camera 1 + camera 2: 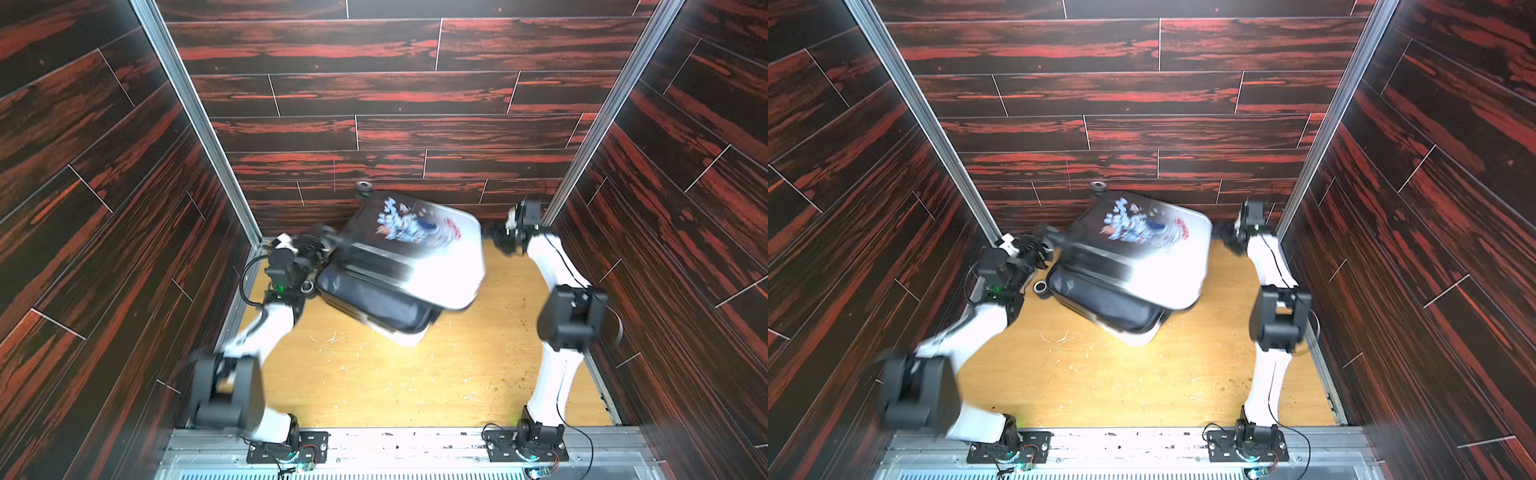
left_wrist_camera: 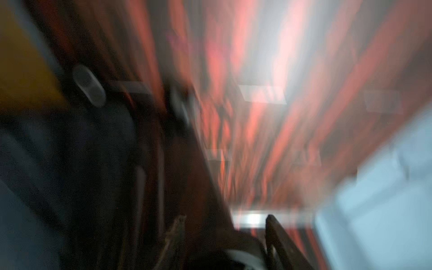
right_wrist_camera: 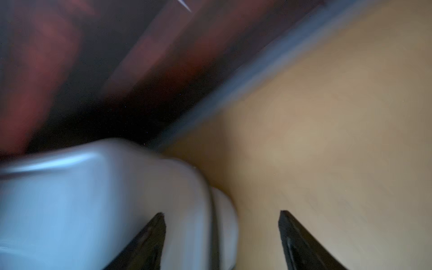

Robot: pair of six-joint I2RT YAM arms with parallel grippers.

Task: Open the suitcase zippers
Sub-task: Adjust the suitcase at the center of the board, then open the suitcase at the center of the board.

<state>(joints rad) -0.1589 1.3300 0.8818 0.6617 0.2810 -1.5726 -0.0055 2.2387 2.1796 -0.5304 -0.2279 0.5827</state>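
Right fingers spread wide, empty, just beside suitcase, at its white corner. Left fingers at its black end, grip lost in blur: cannot tell. Skewed at back of tabletop, top shell gaping. Could drop shut or skid off if jerked.

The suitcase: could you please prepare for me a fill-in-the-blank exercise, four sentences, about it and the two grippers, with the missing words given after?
1. The suitcase lies partly ___ on the table, its dark lining showing.
2. Its printed shell fades from black to ___.
3. In both top views the left gripper is at the end of the case that bears the ___.
4. The right gripper, jaws apart, holds ___.

Missing words: open; white; wheels; nothing.
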